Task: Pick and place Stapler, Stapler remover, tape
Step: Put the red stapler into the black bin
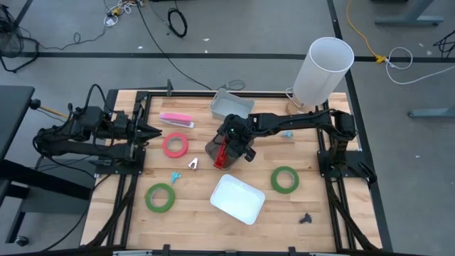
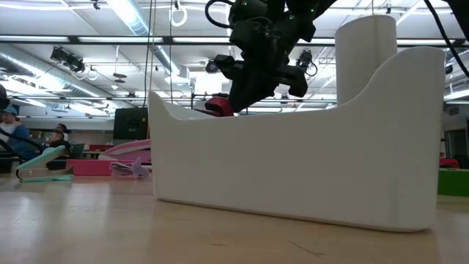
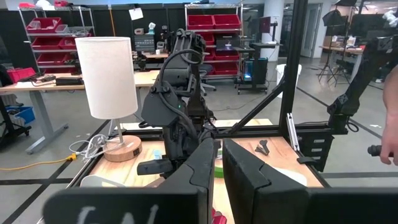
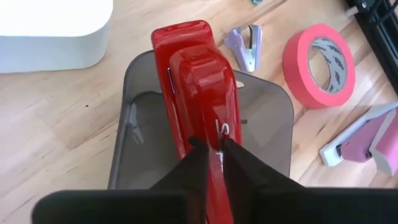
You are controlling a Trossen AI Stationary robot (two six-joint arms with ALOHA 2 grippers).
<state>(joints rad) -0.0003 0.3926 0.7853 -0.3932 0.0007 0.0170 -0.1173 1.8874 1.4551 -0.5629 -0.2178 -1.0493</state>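
Red stapler (image 4: 198, 93) fills my right wrist view, beneath my right gripper's (image 4: 210, 149) nearly shut fingers, resting on a smoky grey bin (image 4: 267, 118) mid-tabletop (image 1: 334, 213). Beside the bin lie a staple remover (image 4: 246, 45) and pink tape (image 4: 318, 57). Two green tapes (image 1: 160, 197) (image 1: 284, 178) lie farther off. My left gripper (image 1: 149, 131) waits at the tabletop's left edge, fingers nearly together, empty.

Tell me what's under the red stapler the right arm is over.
Directly below the red stapler sits the dark translucent bin, its inside looking empty where visible. The stapler and the right gripper, jaws nearly shut above it, cover the middle of the bin's floor.
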